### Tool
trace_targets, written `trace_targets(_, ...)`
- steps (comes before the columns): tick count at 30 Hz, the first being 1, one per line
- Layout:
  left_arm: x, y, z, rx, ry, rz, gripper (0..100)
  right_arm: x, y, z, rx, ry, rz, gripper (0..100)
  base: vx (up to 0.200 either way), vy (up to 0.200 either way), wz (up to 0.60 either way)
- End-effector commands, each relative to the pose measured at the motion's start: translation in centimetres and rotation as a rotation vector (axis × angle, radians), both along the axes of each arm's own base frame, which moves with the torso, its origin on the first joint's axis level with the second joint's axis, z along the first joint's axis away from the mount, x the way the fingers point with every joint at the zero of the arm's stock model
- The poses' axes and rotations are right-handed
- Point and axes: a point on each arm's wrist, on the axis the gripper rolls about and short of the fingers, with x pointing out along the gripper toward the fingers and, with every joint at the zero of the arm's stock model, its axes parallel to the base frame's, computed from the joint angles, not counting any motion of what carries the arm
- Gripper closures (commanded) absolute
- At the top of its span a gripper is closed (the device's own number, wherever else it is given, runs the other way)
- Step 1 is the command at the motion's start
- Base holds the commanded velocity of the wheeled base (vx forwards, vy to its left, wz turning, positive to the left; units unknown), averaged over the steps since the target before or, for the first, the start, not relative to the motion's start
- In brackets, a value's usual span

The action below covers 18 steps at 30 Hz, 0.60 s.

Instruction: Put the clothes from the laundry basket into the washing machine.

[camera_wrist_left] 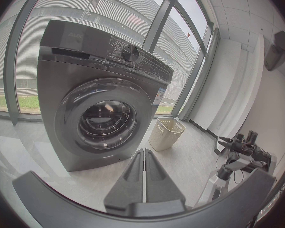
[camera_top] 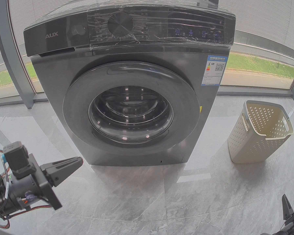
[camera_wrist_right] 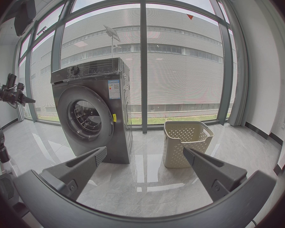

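I held the left gripper (camera_wrist_left: pixel 144 150) fingers pressed together and the right gripper (camera_wrist_right: pixel 143 151) fingers wide apart. The laundry basket (camera_top: pixel 248 144) stood beside the shut washing machine (camera_top: pixel 55 75), seemingly bare; I'd pinch soft, light clothes by a bunched fold.

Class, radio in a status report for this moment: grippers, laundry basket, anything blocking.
Left gripper shut, empty. Right gripper open, empty. Laundry basket on floor right of washing machine, looks empty. Door closed, in the way.

There is 1 washing machine (camera_top: pixel 130 74) and 1 laundry basket (camera_top: pixel 248 144).
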Motion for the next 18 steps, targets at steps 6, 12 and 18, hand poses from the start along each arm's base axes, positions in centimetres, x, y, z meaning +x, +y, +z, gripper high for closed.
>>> trace_targets(6, -5.2, 4.7, -1.8, 0.013, -0.057, 0.045, 100, 0.1, 0.0, -0.5, -0.001, 0.007, -0.001, 0, 0.000, 0.000, 0.00)
trace_targets(12, -6.2, 5.5, -2.1, -0.002, -0.091, 0.077, 0, 0.0, 0.0, -0.5, 0.000, 0.006, 0.001, 0, 0.000, 0.000, 0.00)
trace_targets(18, -6.8, 6.6, -2.5, 0.006, -0.123, 0.226, 0, 0.1, 0.0, -0.5, 0.002, 0.007, -0.001, 0, 0.000, 0.000, 0.00)
